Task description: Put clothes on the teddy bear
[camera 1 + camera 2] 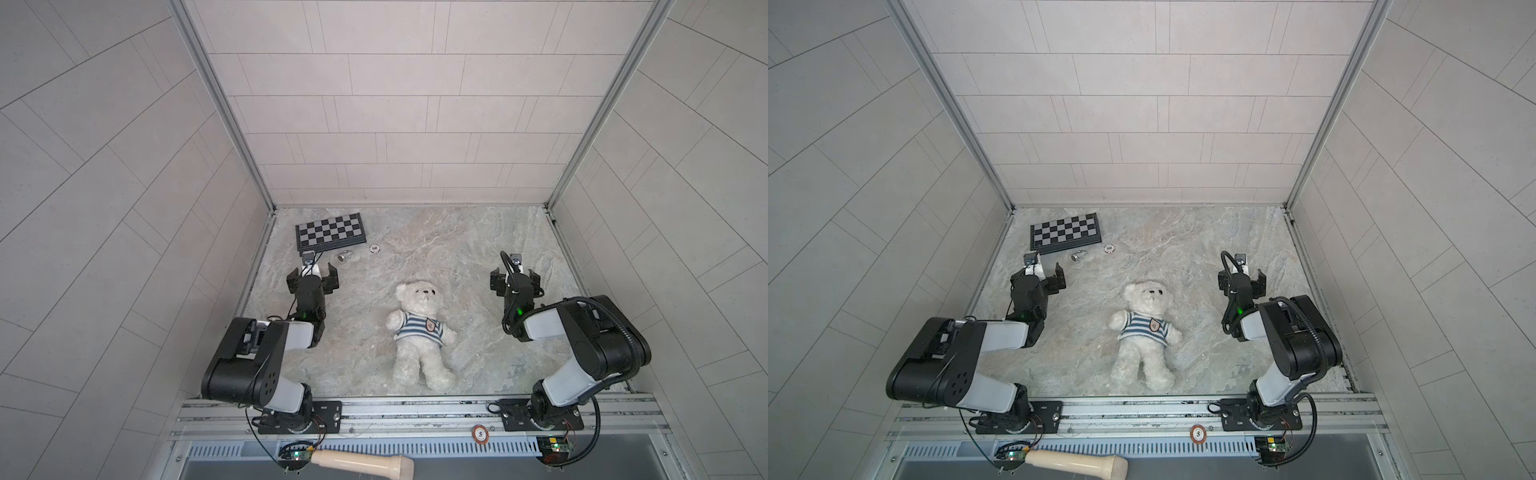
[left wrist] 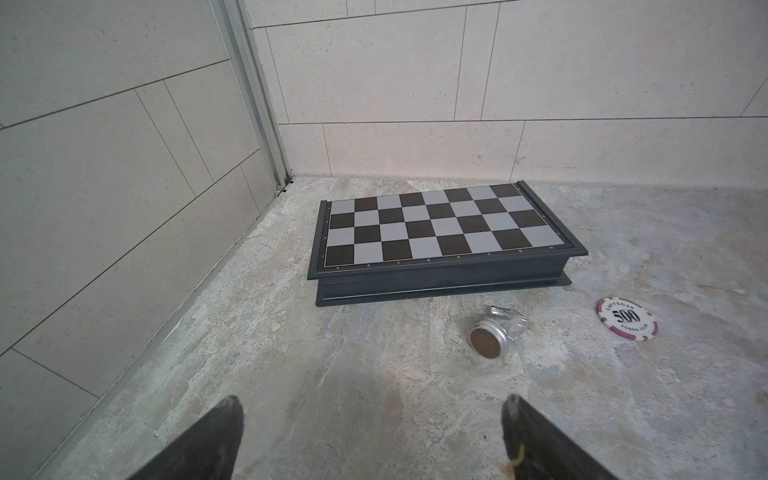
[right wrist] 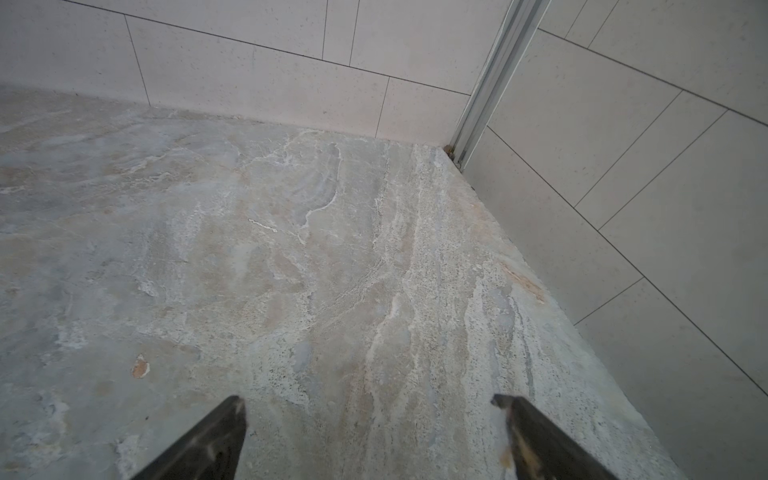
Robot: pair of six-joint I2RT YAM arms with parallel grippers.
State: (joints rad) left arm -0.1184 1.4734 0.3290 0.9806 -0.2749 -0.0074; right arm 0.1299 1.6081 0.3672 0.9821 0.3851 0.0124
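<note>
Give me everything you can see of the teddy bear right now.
The bear is a fluffy white plush with round ears and small dark eyes and nose. It lies on its back in the middle of the table, head away from the robot, legs splayed toward it. A blue-and-white striped shirt with a chest badge is on its torso, paws showing at the sleeves. Nothing else touches it.

Badge (image 1: pixel 429 324) on teddy bear (image 1: pixel 417 298) illegible
</note>
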